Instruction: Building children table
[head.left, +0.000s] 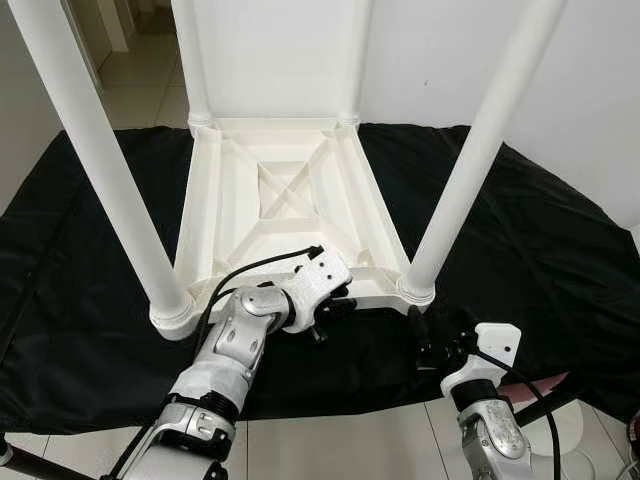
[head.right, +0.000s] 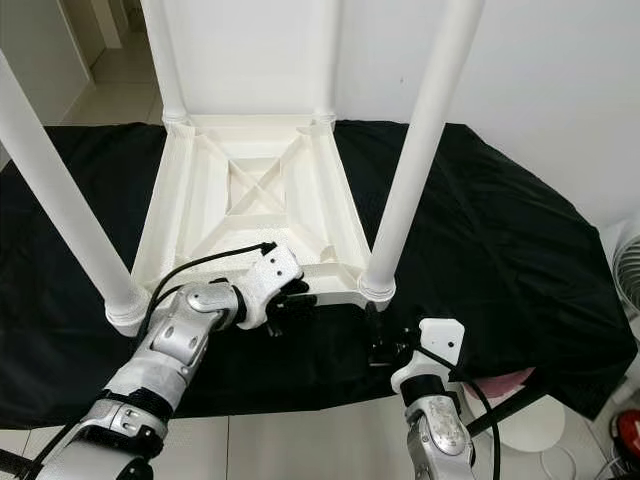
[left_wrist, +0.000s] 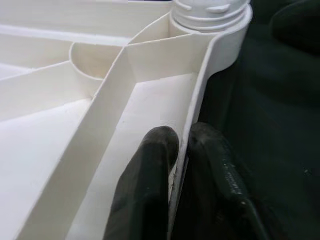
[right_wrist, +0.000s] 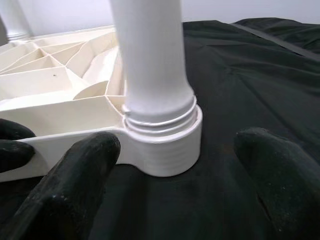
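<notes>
A white children's table (head.left: 280, 200) lies upside down on a black cloth (head.left: 540, 240), with its legs standing up in the corner sockets. The near-right leg (head.left: 470, 160) sits in its threaded socket (right_wrist: 165, 145). At the tabletop's near rim (left_wrist: 200, 100), my left gripper (head.left: 335, 305) is shut, one finger inside the rim and one outside, as the left wrist view shows (left_wrist: 182, 137). My right gripper (head.left: 440, 340) is open just in front of the near-right socket, its fingers (right_wrist: 85, 165) spread wider than the socket and not touching it.
The near-left leg (head.left: 100, 160) rises close beside my left arm. The cloth's front edge (head.left: 350, 405) lies just under both wrists, with tiled floor below. A white wall (head.right: 540, 70) stands behind, and a white fan (head.right: 628, 285) is at the far right.
</notes>
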